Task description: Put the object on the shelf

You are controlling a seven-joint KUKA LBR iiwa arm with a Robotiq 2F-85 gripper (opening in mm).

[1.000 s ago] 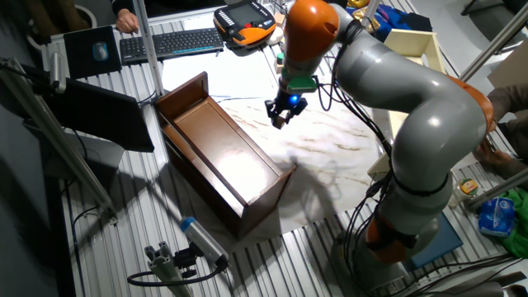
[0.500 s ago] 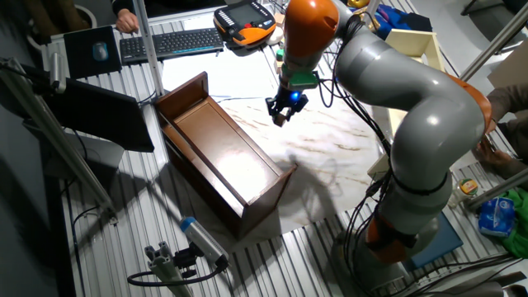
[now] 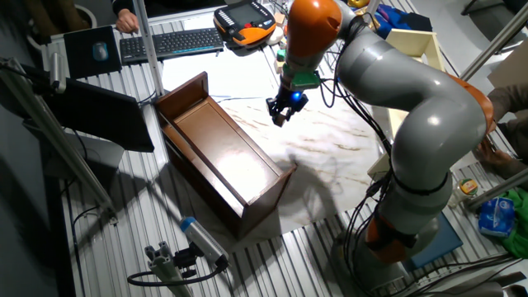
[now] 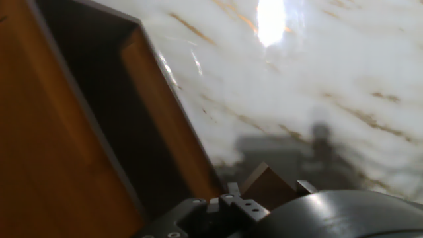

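My gripper (image 3: 279, 114) hangs above the marble board, just right of the far end of the dark brown shelf (image 3: 219, 157). It is shut on the tiny tan wooden cube (image 4: 264, 186), which shows between the fingertips at the bottom of the hand view. In the fixed view the cube is only a small tan speck at the fingertips (image 3: 280, 119). The shelf lies open side up, with a taller end panel at its far end. In the hand view the shelf (image 4: 73, 145) fills the left side, its rim close beside the gripper (image 4: 266, 192).
The white marble board (image 3: 330, 157) lies under the gripper and right of the shelf. An orange teach pendant (image 3: 245, 23) and a keyboard (image 3: 173, 43) sit at the back. A cream-white box (image 3: 410, 45) stands back right. A blue-tipped tool (image 3: 202, 239) lies in front of the shelf.
The gripper with the cube has risen slightly over the last second. The shelf has not moved.
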